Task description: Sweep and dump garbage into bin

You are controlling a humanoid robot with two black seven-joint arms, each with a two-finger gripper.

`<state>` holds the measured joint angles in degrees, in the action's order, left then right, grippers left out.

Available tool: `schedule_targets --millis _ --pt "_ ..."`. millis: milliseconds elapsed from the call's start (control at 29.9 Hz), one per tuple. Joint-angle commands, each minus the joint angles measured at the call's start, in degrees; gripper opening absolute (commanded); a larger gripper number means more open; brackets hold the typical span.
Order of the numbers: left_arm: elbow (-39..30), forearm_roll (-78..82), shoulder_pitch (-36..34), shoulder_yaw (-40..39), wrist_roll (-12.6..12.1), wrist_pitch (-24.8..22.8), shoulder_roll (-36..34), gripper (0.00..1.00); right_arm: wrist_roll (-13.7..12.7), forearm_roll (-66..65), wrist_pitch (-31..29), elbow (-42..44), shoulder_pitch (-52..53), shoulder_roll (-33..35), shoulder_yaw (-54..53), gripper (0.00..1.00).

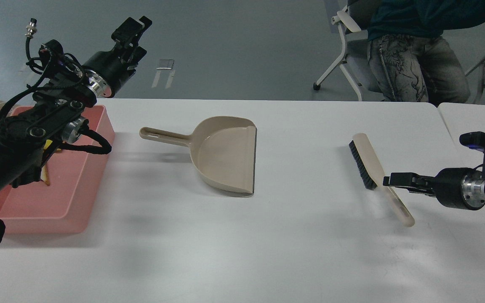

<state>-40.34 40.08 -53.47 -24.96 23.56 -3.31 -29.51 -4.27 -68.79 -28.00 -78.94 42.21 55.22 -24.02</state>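
Head view, nearest first: bare white table [242, 252] fills the foreground, and no loose scrap shows anywhere on it. Next out, on the right, the right gripper [387, 180] comes in tilted downward from the edge, its dark fingers pointing left and lying against the beige handle of the hand brush [373, 168]; whether they pinch the handle or merely lie at it I cannot tell, since they merge into one dark shape. That brush runs on a diagonal, handle end toward me and to the right, black bristles facing left, so its long axis crosses the fingers almost squarely. At centre the beige dustpan [225, 153] sits empty, mouth facing right toward the brush, handle pointing left toward the bin. On the left the salmon-pink bin [80, 185] holds the garbage [46, 176]: a yellow bit and a brown crust edge peek out under the left forearm. Farthest, the left gripper [131, 27] is raised above the table's far edge, grasping nothing, its fingers too dark to separate. My judgement: the dumping looks done, and the brush is the right arm's business.
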Motion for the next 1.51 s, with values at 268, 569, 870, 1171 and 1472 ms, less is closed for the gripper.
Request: schedule_targets --millis 268,569,870,1171,1472 --pt "0.0 -0.4 -0.8 -0.1 0.6 -0.6 -0.3 0.96 0.4 8.4 0.0 4.0 0.2 -1.0 -24.0 1.00" --pt "1.3 -0.4 -0.7 -0.8 3.7 -1.6 0.9 0.96 0.7 11.8 2.3 20.7 2.4 -23.0 -42.2 1.00" --pt "6.0 -4.6 -0.8 -1.1 4.4 -6.1 5.0 0.96 6.3 11.8 7.3 32.8 5.3 -43.8 -55.3 1.00" --pt "10.3 -7.8 -0.8 -1.1 4.4 -11.0 8.8 0.96 15.2 11.8 7.2 42.5 6.0 -55.0 -60.6 1.00" --pt "12.6 -13.2 -0.7 -1.5 4.4 -17.5 9.7 0.96 18.1 15.1 6.7 45.5 5.1 -55.2 -62.3 1.00"
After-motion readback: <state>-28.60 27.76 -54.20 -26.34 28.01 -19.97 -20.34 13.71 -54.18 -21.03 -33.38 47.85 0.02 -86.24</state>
